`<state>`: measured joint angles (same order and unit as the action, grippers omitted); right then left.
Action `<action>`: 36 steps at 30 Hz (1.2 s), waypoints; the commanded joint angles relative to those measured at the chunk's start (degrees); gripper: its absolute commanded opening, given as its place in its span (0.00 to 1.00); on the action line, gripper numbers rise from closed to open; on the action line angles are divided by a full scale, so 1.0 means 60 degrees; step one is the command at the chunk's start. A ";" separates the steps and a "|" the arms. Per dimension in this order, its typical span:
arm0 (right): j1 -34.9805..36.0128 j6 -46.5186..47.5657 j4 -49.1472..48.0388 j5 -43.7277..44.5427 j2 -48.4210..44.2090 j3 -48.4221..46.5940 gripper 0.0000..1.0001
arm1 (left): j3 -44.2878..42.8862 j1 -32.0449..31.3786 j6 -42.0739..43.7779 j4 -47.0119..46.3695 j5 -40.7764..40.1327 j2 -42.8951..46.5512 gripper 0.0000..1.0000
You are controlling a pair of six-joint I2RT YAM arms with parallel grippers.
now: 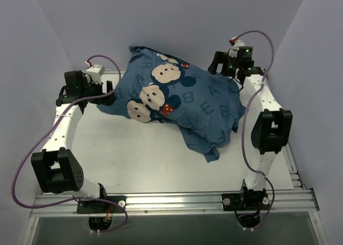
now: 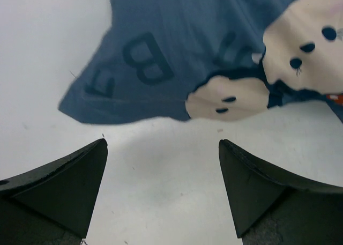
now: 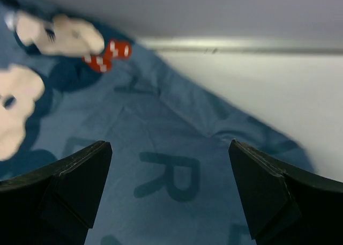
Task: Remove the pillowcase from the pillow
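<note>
Lying slantwise on the tabletop in the top view, the pillowcase runs its long axis from about 10 o'clock to 4 o'clock, with a slack tail of fabric trailing off toward 5 o'clock. The pillow does not show anywhere, and from the bulge I judge it to be wholly inside the cover. The left gripper sits at the 9 o'clock end with its jaws spread wide and empty. In its wrist view a flat blue corner lies at 12 o'clock, just ahead of the jaws, with a strip of bare tabletop between. The right gripper stands at the 2 o'clock side, its jaws also spread and holding nothing, poised over fabric printed with an R. Whether they touch the cloth I cannot tell. The left arm looks nearer to a loose edge it could pinch with a short advance straight ahead. The right arm faces the plump body, so it seems better placed to pin the bulk.
</note>
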<state>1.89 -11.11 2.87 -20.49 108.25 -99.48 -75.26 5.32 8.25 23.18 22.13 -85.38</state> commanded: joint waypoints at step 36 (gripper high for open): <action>0.5128 0.2307 0.0772 0.6095 -0.4446 0.1041 0.00 | -0.0463 0.0460 0.0470 0.4750 -0.0071 0.1999 0.94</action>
<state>20.84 -1.10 16.34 12.64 83.42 -102.85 -75.26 7.14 11.18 50.94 20.43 -75.40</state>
